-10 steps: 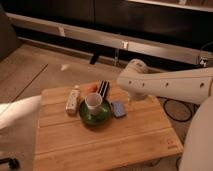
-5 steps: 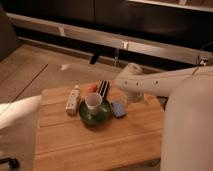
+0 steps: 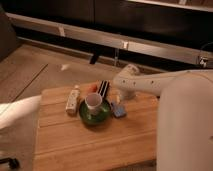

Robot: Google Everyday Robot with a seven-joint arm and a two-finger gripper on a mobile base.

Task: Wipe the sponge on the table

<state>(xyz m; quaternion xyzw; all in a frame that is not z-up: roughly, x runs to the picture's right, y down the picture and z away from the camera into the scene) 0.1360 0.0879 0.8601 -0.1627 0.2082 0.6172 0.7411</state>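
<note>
The sponge [image 3: 119, 110] is a small blue-grey pad lying flat on the wooden table [image 3: 85, 145], just right of the green bowl. My gripper [image 3: 119, 98] hangs from the white arm that reaches in from the right. It points down directly above the sponge; I cannot tell whether it touches. The bulky arm hides the table's right part.
A green bowl [image 3: 95, 115] with a white cup [image 3: 93, 102] in it sits left of the sponge. A white bottle [image 3: 73, 98] lies further left. A black striped object [image 3: 103, 88] and a small orange thing [image 3: 92, 88] lie behind the bowl.
The arm has swung further into view, now filling the right side. The gripper has come down over the sponge. The objects on the table have not moved.
</note>
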